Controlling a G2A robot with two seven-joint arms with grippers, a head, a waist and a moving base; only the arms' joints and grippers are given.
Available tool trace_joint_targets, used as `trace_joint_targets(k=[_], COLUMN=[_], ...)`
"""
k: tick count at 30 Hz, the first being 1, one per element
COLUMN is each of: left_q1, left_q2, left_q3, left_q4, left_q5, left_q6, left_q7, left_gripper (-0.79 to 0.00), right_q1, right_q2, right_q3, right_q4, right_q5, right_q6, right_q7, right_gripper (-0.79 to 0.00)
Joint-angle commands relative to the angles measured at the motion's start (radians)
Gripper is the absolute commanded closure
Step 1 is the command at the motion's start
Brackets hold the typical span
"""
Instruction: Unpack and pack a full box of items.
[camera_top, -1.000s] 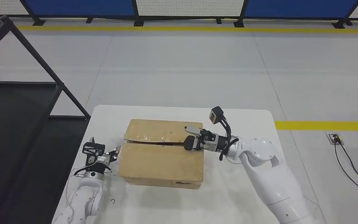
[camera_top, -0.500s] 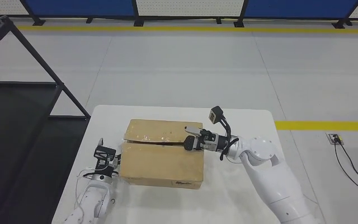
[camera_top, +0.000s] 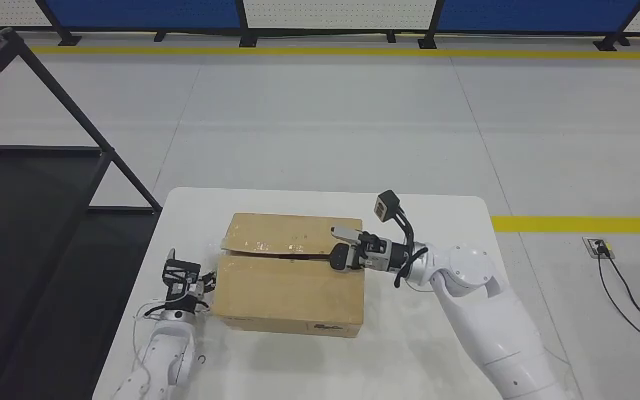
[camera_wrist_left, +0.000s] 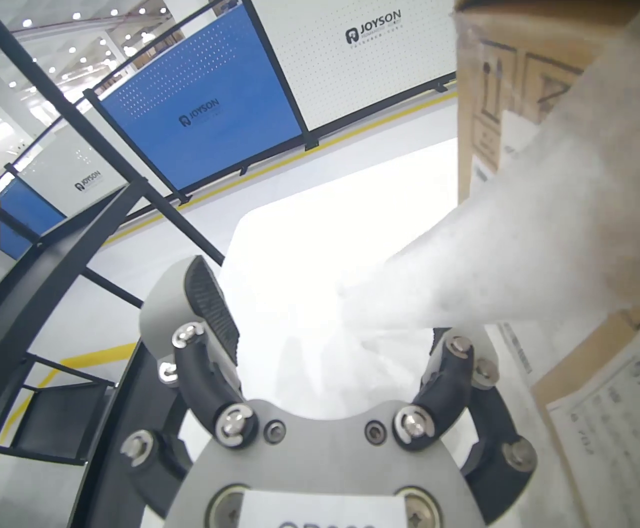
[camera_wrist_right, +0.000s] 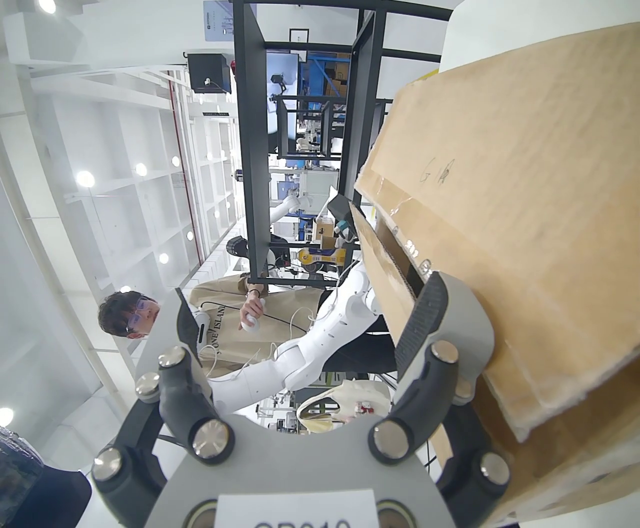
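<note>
Near the front left of the desk (camera_top: 430, 215), the left claw (camera_top: 190, 283) sits just beside the left wall of the box (camera_top: 290, 290), its fingers apart. The box stands mid-desk with its flaps (camera_top: 285, 235) folded over. Farther back, the right claw (camera_top: 340, 252) lies over the box top at the dark seam between the flaps, fingers apart, one finger (camera_wrist_right: 430, 320) against the cardboard.

The box (camera_top: 290, 290) has its flaps down over its inside. In both wrist views it runs off the edge. A pale blur (camera_wrist_left: 500, 260) hides one finger of the left gripper (camera_wrist_left: 325, 310). At the table's (camera_top: 420, 340) 7 o'clock lies a speck (camera_top: 201, 359) too small to tell.
</note>
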Motion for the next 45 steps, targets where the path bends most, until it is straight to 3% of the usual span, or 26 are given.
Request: trace_joint_targets(k=[1,12,25,33,45], left_q1=[0.018,0.102,0.134,0.116,0.075], left_q2=[0.004,0.02,0.013,0.0,-0.023], left_q3=[-0.026,-0.118,-0.082,-0.062,-0.105], left_q4=[-0.005,-0.069,-0.137,-0.127,-0.101], left_q5=[0.002,0.047,0.109,0.12,0.009], left_q6=[0.002,-0.04,-0.17,-0.157,-0.039], left_q7=[-0.003,-0.087,-0.092,-0.091,-0.083], left_gripper=[-0.785,-0.785,-0.785,-0.785,-0.785], right_q1=[0.004,0.034,0.046,0.039,0.036], right_q2=[0.0,-0.005,-0.006,-0.003,-0.001], right_q3=[-0.003,-0.029,-0.042,-0.038,-0.041], right_q4=[0.002,0.022,0.029,0.024,0.022], right_q5=[0.001,0.009,0.01,0.01,0.011], right_q6=[-0.001,-0.003,0.0,0.002,0.001], right_q7=[0.0,-0.004,-0.011,-0.014,-0.011], right_gripper=[-0.785,-0.785,-0.785,-0.785,-0.785])
